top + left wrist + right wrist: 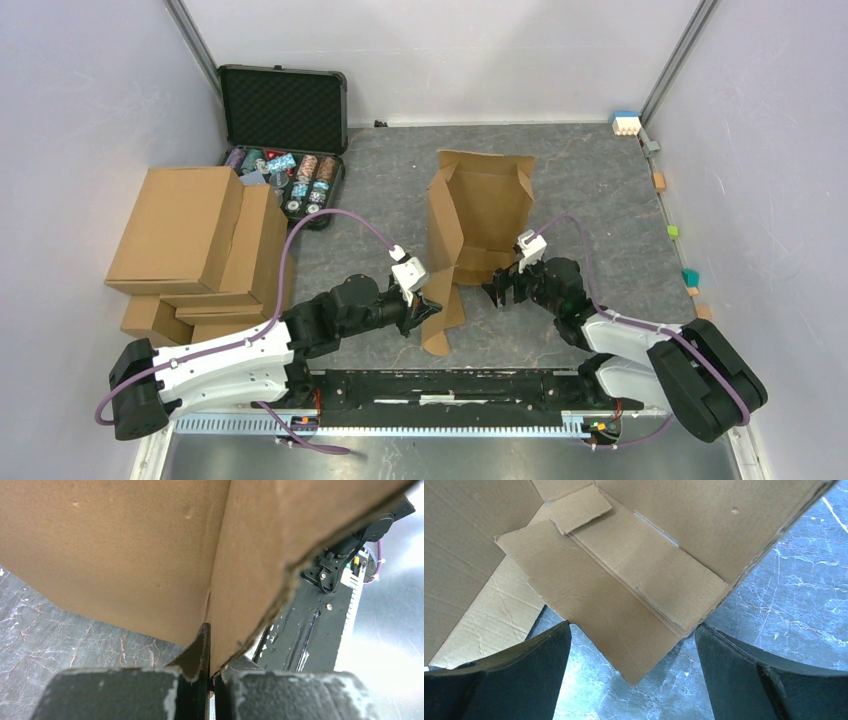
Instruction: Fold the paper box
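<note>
One paper box (480, 215), brown and half folded, about in the middle of the bench (590, 180). Side walls standing up, top open. Long flap on its left side, reaching down toward the near edge of the bench.

Left hand (425, 308) at that flap, close to the near edge. Clamped tight on the paper box: in the left wrist view, black fingers (115, 695) pressed together with a thin edge of cardboard (125, 555) pinched between them.

Right hand (503, 290) just at the near side of the box. Spread wide, gripping nothing. In the right wrist view, one black finger (499, 680) on each side, a loose cardboard corner (624, 580) poking into the gap, grey bench under it. Cannot tell if either finger touches the cardboard.

Pile of bigger brown cartons (195, 250) by the left edge, well apart from the paper box. Black case (285, 105) open at the far left corner, with round coloured chips (300, 180) inside. Few small coloured blocks (625, 124) along the right edge.
</note>
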`<action>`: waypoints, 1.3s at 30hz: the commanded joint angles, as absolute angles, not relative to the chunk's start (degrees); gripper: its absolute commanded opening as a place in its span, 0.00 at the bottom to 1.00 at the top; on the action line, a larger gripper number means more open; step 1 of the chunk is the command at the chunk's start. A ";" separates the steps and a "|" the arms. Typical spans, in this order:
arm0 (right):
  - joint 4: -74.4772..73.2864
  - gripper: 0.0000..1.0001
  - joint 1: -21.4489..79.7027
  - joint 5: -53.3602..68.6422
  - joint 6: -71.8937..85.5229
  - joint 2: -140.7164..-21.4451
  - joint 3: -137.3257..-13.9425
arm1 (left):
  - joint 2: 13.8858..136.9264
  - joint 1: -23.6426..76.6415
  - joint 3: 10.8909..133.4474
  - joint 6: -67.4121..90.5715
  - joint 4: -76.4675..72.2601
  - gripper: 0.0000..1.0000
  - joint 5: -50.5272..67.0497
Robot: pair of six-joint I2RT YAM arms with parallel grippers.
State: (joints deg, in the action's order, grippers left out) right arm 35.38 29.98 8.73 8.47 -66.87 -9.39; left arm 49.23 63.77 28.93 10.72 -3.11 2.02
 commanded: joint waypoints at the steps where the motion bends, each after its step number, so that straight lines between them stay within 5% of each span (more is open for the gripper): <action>1: 34.74 0.98 26.66 16.12 5.61 -67.45 -12.25 | 49.36 64.14 30.62 14.24 -0.82 0.02 3.78; 11: 32.76 0.98 26.02 11.80 2.61 -70.49 -14.90 | 49.65 64.09 30.76 14.59 -1.06 0.02 4.44; 26: 44.72 0.68 26.01 3.41 12.27 -73.21 -13.01 | 51.20 64.12 31.17 14.76 -1.76 0.02 5.27; 32: 46.37 0.79 25.95 2.36 13.15 -74.33 -12.80 | 51.32 64.12 31.38 14.77 -1.67 0.02 5.19; 35: 44.16 0.97 25.97 -0.34 12.67 -71.81 -12.15 | 51.57 64.09 31.48 14.76 -1.67 0.02 5.19; 39: 40.58 0.98 25.21 -1.11 9.34 -68.08 -11.43 | 51.76 64.10 31.54 14.68 -1.76 0.02 5.28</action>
State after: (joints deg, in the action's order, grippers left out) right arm 41.43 26.06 0.84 11.88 -71.85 -12.25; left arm 50.92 63.77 30.09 11.25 -3.36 3.31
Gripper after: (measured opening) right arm 0.978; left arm 0.044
